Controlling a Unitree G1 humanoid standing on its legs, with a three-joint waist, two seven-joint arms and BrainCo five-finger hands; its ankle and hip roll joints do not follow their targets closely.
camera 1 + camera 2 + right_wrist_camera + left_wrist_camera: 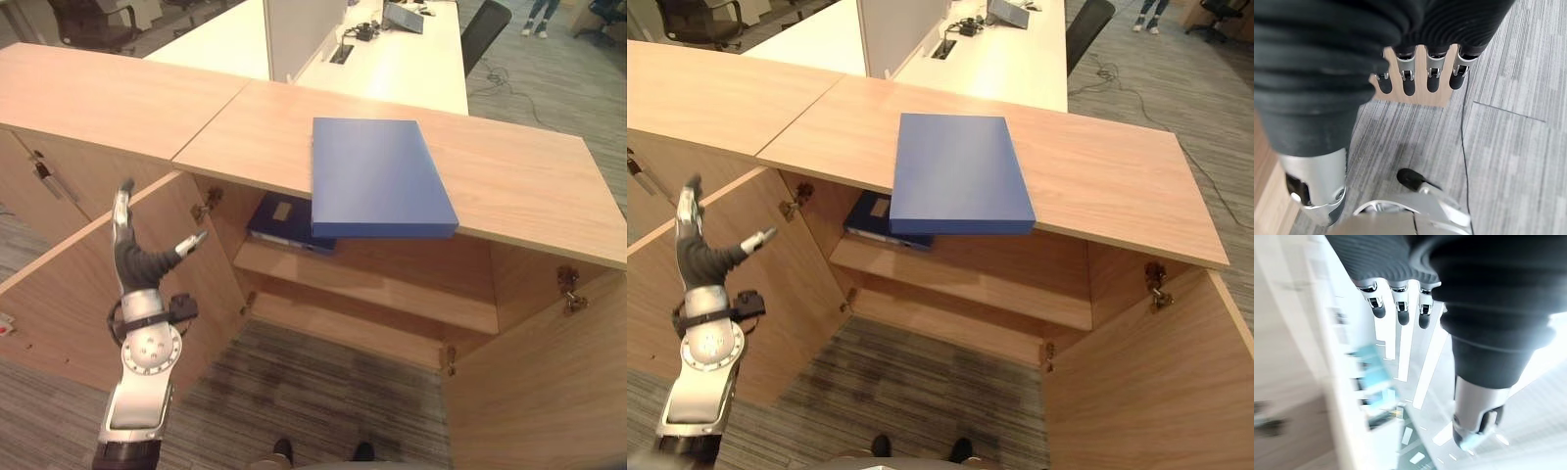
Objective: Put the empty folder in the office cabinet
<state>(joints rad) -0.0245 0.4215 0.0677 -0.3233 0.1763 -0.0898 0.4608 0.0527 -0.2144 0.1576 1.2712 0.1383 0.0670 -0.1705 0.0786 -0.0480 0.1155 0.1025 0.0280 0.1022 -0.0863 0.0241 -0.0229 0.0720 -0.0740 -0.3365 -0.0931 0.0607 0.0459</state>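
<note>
**Blue folder lies on cabinet top; both hands hold nothing**

The flat blue rectangular folder (pixel 380 176) lies on the light wooden top of the low office cabinet (pixel 529 176), its near edge jutting out past the front lip over the open compartment. No hand touches it.

Both cabinet doors stand swung wide: the left wooden door (pixel 88 284) and the right wooden door (pixel 549 382). Inside, a wooden shelf (pixel 392 284) runs across the compartment. A dark blue binder with a pale label (pixel 279 217) lies on that shelf at its left end, partly under the overhanging folder.

The left hand (pixel 132 255) is raised in front of the left door, well apart from the folder, fingers straight and pointing up, thumb spread out toward the cabinet opening; it grips nothing. Its wrist view shows the same loose, extended fingers (pixel 1398 308).

The right hand (pixel 1415 73) shows in its own wrist view, fingers relaxed and extended over grey striped carpet (pixel 1513 147), empty.

Behind the cabinet stands a long white desk (pixel 411 69) with a grey divider panel (pixel 299 34).
</note>
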